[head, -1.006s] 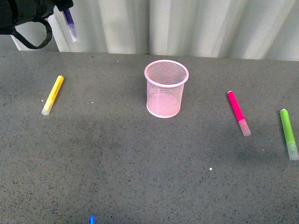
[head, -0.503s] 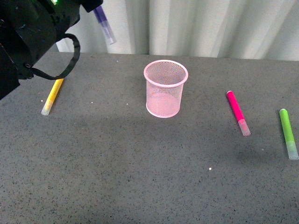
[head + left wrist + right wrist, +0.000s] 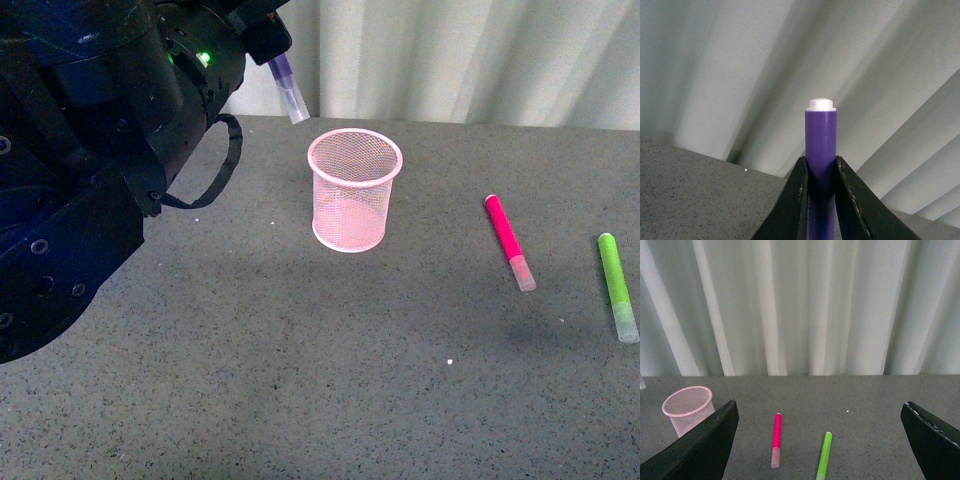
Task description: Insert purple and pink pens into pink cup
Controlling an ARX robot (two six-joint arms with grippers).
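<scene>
Nearest you, the right claw [image 3: 820, 407] is spread wide and holds nothing; it looks out level over the counter [image 3: 300, 350]. Ahead of it the pink pen [image 3: 508, 240] lies flat, well to the right of the pink cup [image 3: 350, 205], its long axis running roughly away from you and its clear cap at the near end. The green pen [image 3: 618, 285] lies further right on much the same line and is no part of the job. Your right arm is the nearer one to the pink pen.

The pink cup stands upright in the middle of the counter, mouth open, and appears empty through the mesh.

Furthest back and highest, the left claw [image 3: 262, 40] is closed on the purple pen [image 3: 288, 88]. The left wrist view shows both fingers pressed to the barrel. The pen hangs in the air, slanted, with the clear cap lowest and pointing down toward the cup.

Finding: the cap end sits above and to the left of the cup's rim, not yet over the mouth. By my judgement, you need to carry the pen rightward over the opening and bring its axis nearer upright before letting go, or the cap may catch the rim
</scene>
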